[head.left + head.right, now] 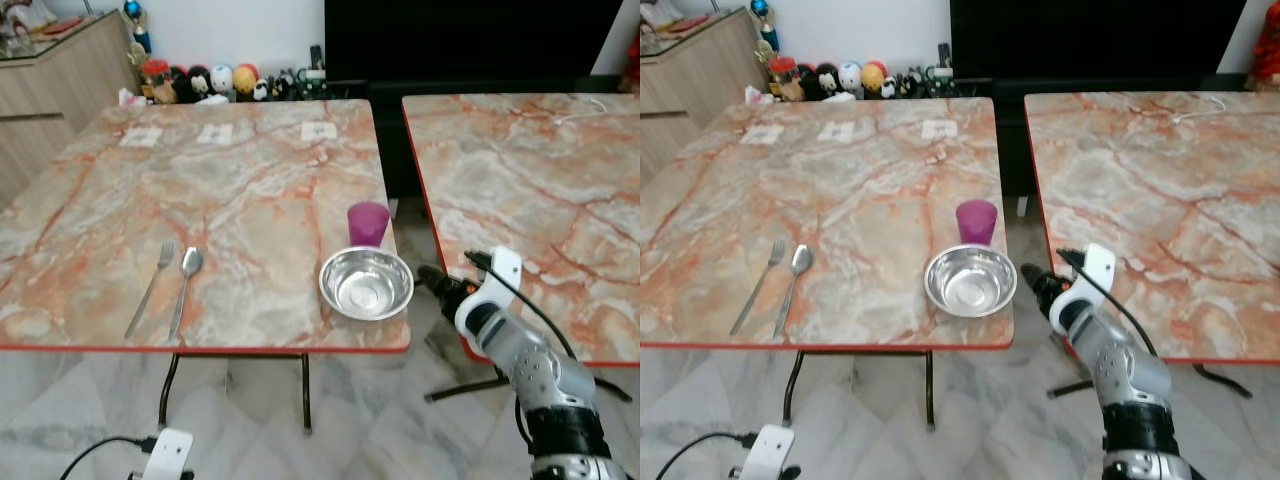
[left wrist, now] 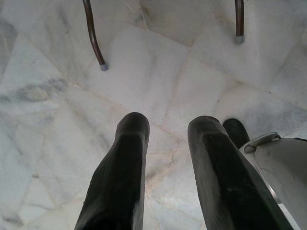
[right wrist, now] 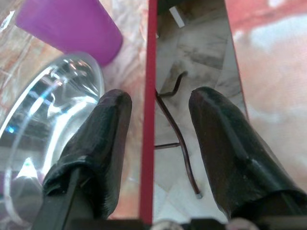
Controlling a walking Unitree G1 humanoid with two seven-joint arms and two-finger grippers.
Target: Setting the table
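The right gripper [image 1: 432, 281] is hovering at the worktop [image 1: 250, 190] edge, right of centre in the frame, fingers [image 3: 103, 139] standing apart and holding nothing. The steel bowl [image 1: 366, 283] is lying just beside them, apparently untouched, with the purple cup [image 1: 368, 223] directly above it and the fork [image 1: 150, 288] and spoon [image 1: 186, 285] sitting at lower left. Judged step: reaching for the bowl; next, closing over its rim. The left gripper [image 2: 168, 167] is hanging idle, fingers parted.
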